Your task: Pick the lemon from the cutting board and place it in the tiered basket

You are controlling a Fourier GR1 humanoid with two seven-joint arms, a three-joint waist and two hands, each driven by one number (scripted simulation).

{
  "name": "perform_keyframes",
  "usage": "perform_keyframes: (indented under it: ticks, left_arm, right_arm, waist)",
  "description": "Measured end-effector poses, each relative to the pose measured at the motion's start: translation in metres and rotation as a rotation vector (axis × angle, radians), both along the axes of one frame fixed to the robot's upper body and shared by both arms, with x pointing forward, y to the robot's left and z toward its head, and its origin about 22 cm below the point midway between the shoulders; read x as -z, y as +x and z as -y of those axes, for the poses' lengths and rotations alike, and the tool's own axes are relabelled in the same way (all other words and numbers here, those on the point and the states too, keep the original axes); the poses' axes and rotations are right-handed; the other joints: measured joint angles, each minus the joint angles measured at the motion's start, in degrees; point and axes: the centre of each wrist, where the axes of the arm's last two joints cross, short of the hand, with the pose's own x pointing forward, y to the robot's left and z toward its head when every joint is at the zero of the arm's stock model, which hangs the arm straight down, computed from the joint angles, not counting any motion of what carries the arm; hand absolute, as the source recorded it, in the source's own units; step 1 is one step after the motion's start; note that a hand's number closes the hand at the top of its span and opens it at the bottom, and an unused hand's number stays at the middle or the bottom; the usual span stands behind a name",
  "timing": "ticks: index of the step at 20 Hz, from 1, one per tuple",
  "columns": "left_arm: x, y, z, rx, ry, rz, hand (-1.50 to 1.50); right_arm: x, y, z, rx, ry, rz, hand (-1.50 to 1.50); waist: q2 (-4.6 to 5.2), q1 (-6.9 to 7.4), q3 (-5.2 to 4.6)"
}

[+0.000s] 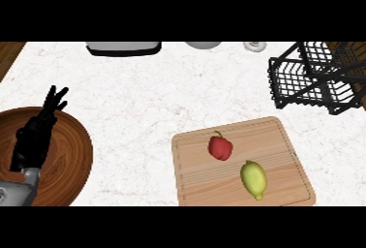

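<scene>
The lemon (253,179) still lies on the cutting board (196,184), far from the tiered basket (314,77). The left hand (39,131) rests open, holding nothing. No picking has begun.

The worktop (164,92) looks like white, faintly veined marble. The board (275,140) is pale wood with visible grain; the bowl (71,155) is darker wood. The basket (314,80) is black wire.

A kitchen: a white marbled stone tabletop (157,92) carries a light wooden cutting board (282,140) bearing a red bell pepper (220,147) and a yellow-green lemon (253,178), with a black wire tiered basket (314,77) and a round dark wooden bowl (68,155) nearby.
</scene>
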Motion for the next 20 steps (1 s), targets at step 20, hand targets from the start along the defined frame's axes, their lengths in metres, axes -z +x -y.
perform_keyframes:
  ticks: [20]
  left_arm:
    - [0.000,0.012,0.013,0.028,0.000,0.001,0.00]
  right_arm:
    - [-0.083,0.049,-0.064,-0.032,-0.079,-0.445,-1.50]
  waist:
    - [0.11,1.83,0.06]
